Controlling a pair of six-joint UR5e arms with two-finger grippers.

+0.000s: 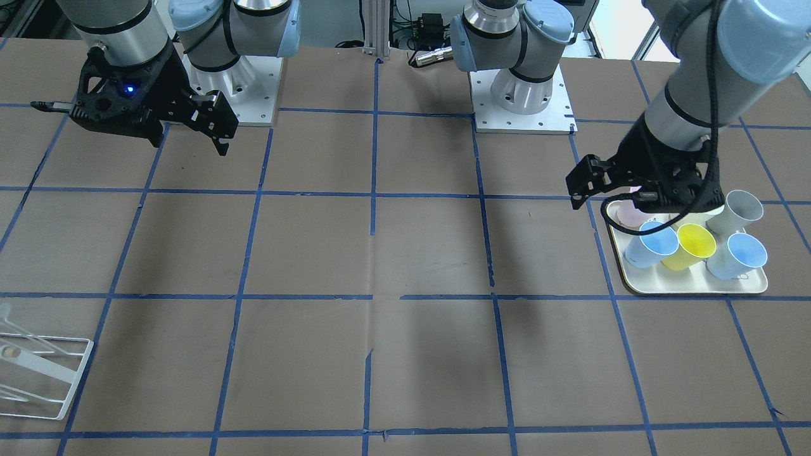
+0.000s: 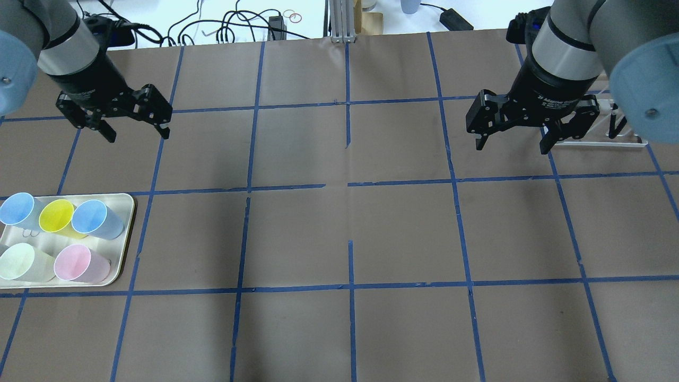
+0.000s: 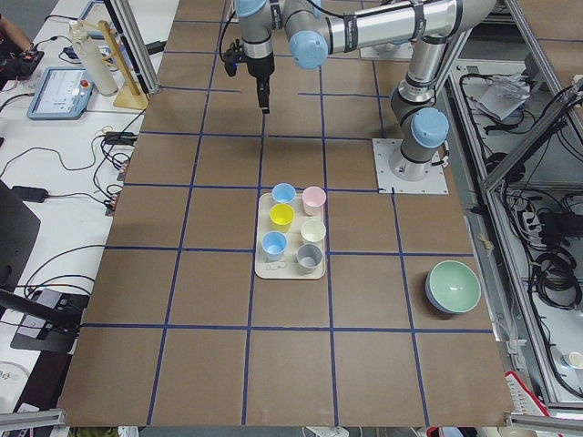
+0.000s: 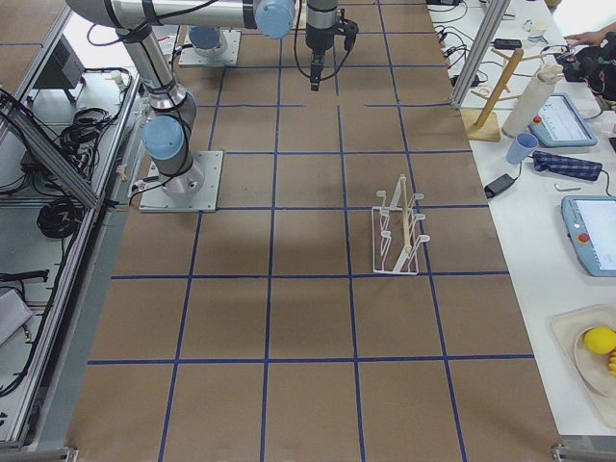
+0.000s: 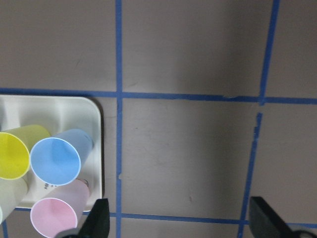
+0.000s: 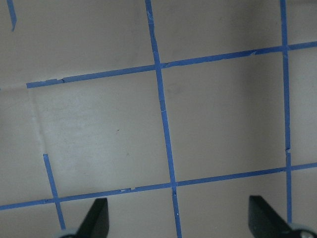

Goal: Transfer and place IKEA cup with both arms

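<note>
Hovering over the table (image 2: pixel 403 233), the left gripper (image 2: pixel 139 137) and the right gripper (image 2: pixel 511 147) point downward, jaws spread wide, holding nothing.

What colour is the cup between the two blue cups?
Yellow cup, clearest in the overhead exterior view.

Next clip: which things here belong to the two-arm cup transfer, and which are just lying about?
Job:
- blue cup or its twin, both on the tray; I cannot tell which is meant
- left gripper, open
- right gripper, open

Lying about:
- yellow cup
- pink cup
- grey cup
- wire rack
- green bowl
</note>
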